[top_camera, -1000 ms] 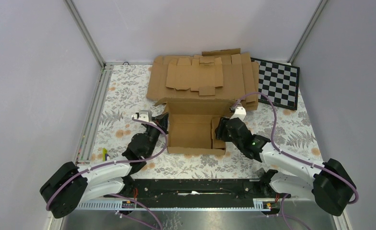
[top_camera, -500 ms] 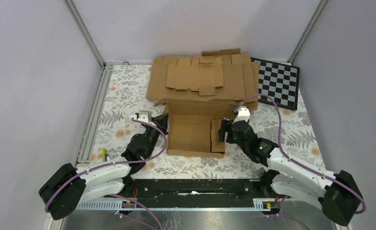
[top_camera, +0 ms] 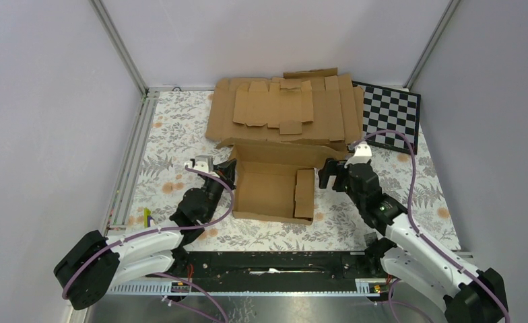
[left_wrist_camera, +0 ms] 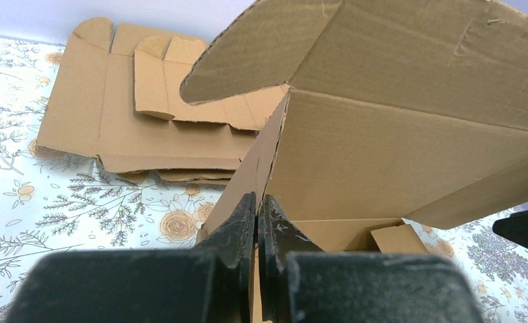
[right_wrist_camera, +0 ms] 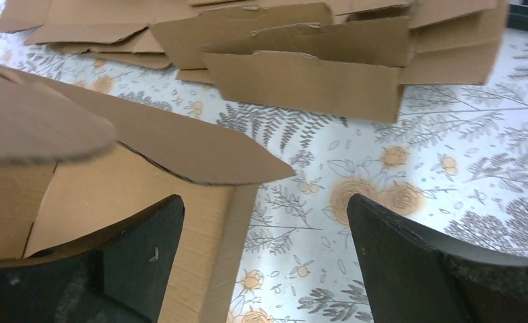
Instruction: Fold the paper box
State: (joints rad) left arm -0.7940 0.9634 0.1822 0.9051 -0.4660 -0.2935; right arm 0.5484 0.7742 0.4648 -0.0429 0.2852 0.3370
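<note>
Evidently clamps paper box wall in left gripper, likely as anchor. Holds right gripper wide, empty, box just ahead.

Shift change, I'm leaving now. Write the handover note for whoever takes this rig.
Left end effector: shut on the left wall of the paper box, holding it upright.
Right end effector: open, empty, just off the box's right side.
Box: mid-table, in front of the stack of flat cardboard blanks; checkerboard at far right.
Done: back and left walls stand; a right-side flap stands upright inside the box.
Left: the right end looks unformed and the flap above the back wall is open. Probably raise that side, then tuck and close.
</note>
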